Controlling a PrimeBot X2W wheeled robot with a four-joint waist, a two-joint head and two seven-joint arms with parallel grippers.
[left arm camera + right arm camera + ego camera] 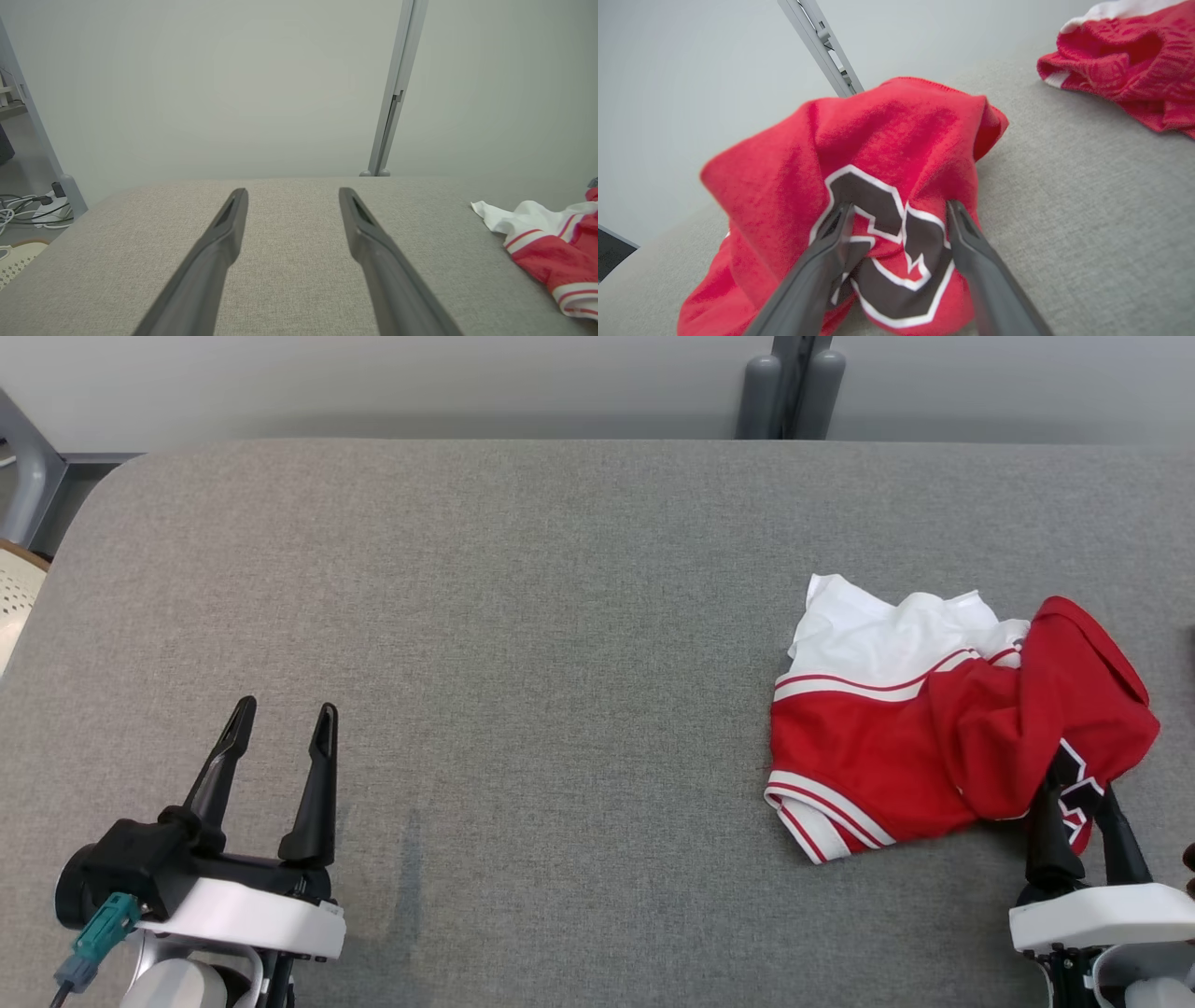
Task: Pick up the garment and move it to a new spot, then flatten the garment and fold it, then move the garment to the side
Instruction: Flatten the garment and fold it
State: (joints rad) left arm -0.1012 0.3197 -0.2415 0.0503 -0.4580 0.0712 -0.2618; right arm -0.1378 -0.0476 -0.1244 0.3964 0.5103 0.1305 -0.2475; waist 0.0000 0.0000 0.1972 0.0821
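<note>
The garment (887, 747) lies crumpled on the counter (560, 616), on the robot's right, with its long axis running left to right. The right gripper (1075, 795) is at the garment's near right corner. Its jaws are spread and released, and black-printed red cloth bulges between them without being pinched. The left gripper (286, 707) sits far to the garment's left, jaws wide and empty. The right arm is much the nearer. I judge a grasp needs only a closing there, since the rest of the garment lies ahead and to the left.

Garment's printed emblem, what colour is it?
Emblem black, outlined white, on red garment; best in right wrist view.
</note>
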